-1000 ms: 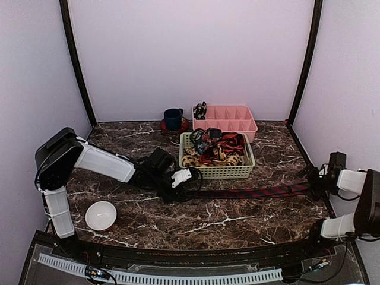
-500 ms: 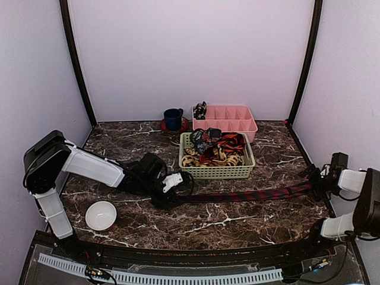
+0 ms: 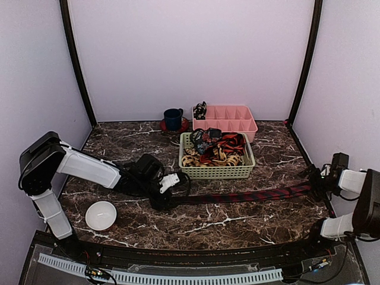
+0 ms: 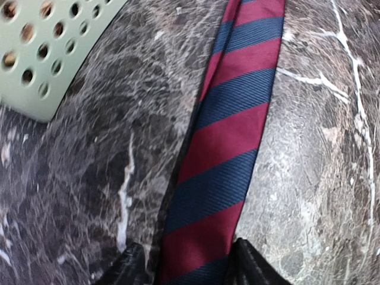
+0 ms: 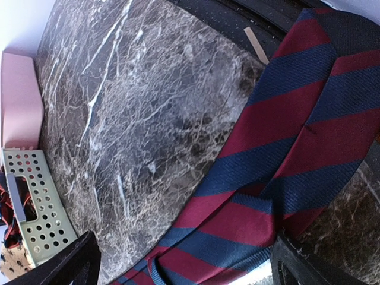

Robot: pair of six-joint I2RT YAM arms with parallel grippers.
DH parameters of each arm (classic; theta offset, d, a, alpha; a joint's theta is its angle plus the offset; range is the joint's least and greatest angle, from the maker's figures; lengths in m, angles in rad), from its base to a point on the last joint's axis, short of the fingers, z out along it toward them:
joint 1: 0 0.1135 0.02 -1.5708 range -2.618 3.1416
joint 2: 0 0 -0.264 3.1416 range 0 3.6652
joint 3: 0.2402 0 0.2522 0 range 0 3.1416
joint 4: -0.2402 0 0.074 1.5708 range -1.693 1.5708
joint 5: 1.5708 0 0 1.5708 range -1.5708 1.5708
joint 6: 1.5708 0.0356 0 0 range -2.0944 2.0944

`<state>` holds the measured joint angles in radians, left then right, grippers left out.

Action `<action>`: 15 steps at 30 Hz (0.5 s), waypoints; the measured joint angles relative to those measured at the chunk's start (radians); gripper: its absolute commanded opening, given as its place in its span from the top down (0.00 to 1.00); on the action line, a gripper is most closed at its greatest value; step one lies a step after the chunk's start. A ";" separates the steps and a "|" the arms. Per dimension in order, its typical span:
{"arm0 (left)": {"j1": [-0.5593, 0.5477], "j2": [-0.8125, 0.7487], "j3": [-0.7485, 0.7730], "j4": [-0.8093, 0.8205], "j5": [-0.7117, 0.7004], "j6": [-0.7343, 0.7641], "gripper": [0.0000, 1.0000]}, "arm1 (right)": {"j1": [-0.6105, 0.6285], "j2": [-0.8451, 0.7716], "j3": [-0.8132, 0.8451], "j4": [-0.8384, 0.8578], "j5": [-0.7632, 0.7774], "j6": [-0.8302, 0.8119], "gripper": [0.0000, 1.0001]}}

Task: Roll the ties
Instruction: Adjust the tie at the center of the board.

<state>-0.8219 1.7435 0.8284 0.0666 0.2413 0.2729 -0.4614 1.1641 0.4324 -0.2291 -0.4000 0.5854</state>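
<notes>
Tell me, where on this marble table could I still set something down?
The widest bare patch is the front strip between the striped tie and the near edge, right of the white bowl. The back-left corner beside the blue mug is free too. It is crowded mid-back, where the mug, pink tray and green basket cluster.

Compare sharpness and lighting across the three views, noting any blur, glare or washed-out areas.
Top external: even, soft light, no glare, tie small but sharp. Left wrist: tie weave crisp, basket corner slightly soft, fingertips dark. Right wrist: weave clear up close, top-left corner washed out pale.
</notes>
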 measured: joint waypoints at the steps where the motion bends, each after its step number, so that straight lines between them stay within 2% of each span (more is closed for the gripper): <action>1: 0.000 -0.005 0.000 -0.008 -0.006 -0.002 0.40 | -0.001 -0.010 0.000 -0.009 -0.011 -0.006 0.03; 6: 0.000 -0.068 0.000 -0.046 -0.042 -0.023 0.24 | 0.006 -0.185 -0.002 -0.063 -0.089 -0.024 0.03; 8: 0.000 -0.112 0.000 -0.048 -0.058 -0.032 0.06 | 0.030 -0.264 -0.002 -0.057 -0.127 -0.024 0.03; 9: 0.000 -0.136 0.000 -0.047 -0.067 -0.038 0.02 | 0.048 -0.292 -0.001 -0.055 -0.144 -0.023 0.03; 15: 0.000 -0.282 -0.013 -0.003 -0.129 -0.114 0.01 | 0.208 -0.359 0.063 -0.063 -0.194 -0.033 0.03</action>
<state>-0.8219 1.4612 0.8150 0.0631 0.1127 0.1589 -0.2535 0.8055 0.4953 -0.2920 -0.5938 0.5522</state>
